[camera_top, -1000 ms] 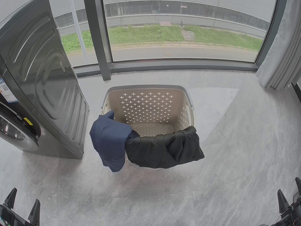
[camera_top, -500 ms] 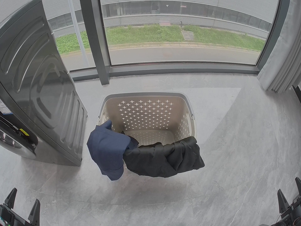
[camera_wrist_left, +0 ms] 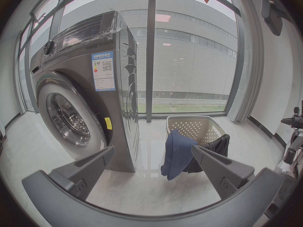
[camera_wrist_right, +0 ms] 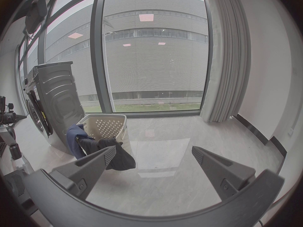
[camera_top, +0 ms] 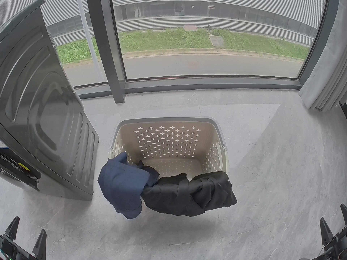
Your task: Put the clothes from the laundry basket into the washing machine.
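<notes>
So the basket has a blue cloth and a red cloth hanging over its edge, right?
Not red. The second cloth is black; the head view shows it draped over the basket edge beside the blue cloth.

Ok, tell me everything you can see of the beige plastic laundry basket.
The beige plastic laundry basket is rectangular with rounded corners and a grey rim; small star-shaped holes pierce its walls. It stands upright on the grey floor, beside the dark grey washing machine but apart from it. A navy blue garment hangs over its near left corner and a black garment drapes along its near rim, both spilling outward. Its pale bottom shows behind them.
</notes>
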Motion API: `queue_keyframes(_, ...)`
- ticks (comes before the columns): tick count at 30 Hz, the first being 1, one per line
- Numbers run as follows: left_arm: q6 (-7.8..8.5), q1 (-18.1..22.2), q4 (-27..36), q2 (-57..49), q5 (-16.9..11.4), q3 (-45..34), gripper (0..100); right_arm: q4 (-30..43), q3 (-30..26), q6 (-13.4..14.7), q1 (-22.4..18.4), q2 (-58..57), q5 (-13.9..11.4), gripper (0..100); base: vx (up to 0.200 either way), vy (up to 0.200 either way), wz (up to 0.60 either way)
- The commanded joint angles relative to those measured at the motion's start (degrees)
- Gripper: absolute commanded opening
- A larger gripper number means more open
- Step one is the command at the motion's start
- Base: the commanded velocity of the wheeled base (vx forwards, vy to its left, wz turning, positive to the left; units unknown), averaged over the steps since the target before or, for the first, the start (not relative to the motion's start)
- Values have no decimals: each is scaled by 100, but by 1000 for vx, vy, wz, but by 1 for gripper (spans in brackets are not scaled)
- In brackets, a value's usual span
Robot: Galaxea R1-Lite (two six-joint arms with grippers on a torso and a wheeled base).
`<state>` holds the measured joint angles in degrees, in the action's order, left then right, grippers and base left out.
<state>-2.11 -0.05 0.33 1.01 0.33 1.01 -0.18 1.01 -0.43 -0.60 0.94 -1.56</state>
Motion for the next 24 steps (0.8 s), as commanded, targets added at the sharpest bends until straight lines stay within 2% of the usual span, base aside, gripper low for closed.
queue_keyframes(1, 0, -4, 2, -48, 2, -84, 100, 1, -92, -1, 7, -6, -2, 100, 200, 0, 0)
queue_keyframes(7, -9, -4, 2, -48, 2, -84, 100, 1, -92, -1, 7, -6, -2, 100, 200, 0, 0)
queue_keyframes(13, -9, 5, 2, -57, 2, -84, 100, 1, -92, -1, 7, -6, -2, 100, 0, 0, 0)
queue_keyframes(19, -9, 5, 2, -57, 2, -84, 100, 1, -92, -1, 7, -6, -2, 100, 200, 0, 0)
queue_keyframes(24, -9, 5, 2, -48, 11, -84, 100, 1, -92, -1, 7, -6, -2, 100, 0, 0, 0)
